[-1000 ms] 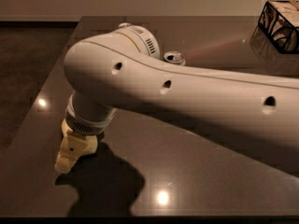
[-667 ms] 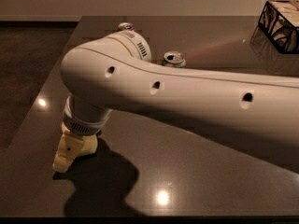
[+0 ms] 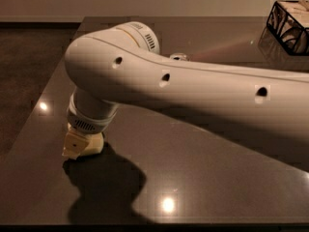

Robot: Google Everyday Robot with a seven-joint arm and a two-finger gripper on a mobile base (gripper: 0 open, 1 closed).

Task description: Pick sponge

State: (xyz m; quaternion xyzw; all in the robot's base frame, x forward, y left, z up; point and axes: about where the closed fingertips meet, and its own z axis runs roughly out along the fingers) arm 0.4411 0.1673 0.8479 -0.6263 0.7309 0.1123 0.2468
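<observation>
Gripper [image 3: 81, 148] points down at the dark glossy table [image 3: 217, 178], touching or just above it, close to the left edge. The floor [image 3: 29, 62] lies beyond that edge. We cannot tell whether the gripper is released or clenched. We cannot separate the sponge from the gripper's pale block. The arm [image 3: 193, 88] crosses the table from the right, hiding its middle. A can [image 3: 179, 57] peeks out just behind the arm. A wire basket [image 3: 289, 25] sits far right, well apart. Open tabletop spreads right of the gripper, up to the near edge.
</observation>
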